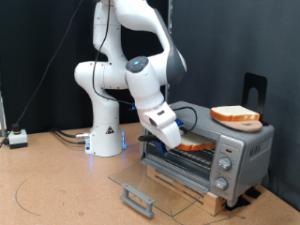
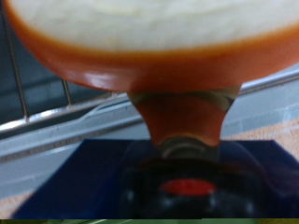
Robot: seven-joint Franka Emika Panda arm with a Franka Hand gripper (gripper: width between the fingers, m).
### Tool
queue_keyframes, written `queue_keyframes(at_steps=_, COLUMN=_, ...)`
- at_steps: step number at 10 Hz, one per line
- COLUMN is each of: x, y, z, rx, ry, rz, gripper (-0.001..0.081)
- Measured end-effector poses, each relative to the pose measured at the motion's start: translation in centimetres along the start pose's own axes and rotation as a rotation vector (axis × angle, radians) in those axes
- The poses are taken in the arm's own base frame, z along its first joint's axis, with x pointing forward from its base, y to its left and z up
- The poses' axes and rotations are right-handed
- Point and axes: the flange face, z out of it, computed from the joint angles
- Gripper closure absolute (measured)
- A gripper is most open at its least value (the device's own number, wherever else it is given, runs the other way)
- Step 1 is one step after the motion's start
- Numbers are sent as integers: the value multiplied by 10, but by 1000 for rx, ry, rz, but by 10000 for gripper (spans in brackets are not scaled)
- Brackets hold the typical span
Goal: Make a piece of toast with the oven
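My hand [image 1: 172,138] is closed on the handle of a spatula carrying the piece of toast [image 1: 194,145], holding it at the mouth of the oven [image 1: 234,150], just over the wire rack [image 1: 183,159]. The glass door [image 1: 150,183] lies folded down flat on the surface [image 1: 56,187]. A second slice [image 1: 234,115] rests on a round board [image 1: 242,123] atop the oven.

no readable text, labels or numbers, oven [image 1: 211,155] knob markings too small to make out
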Motion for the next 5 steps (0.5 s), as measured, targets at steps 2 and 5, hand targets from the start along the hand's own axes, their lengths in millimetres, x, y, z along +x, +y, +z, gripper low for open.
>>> queue_keyframes(at_steps=2, x=-2, y=-6, z=3, rx=-61, ry=-45, rz=-55, gripper=411)
queue_keyframes(at_steps=5, x=-6, y=-8, z=1, rx=-130, ry=-63, rz=-115, gripper=411)
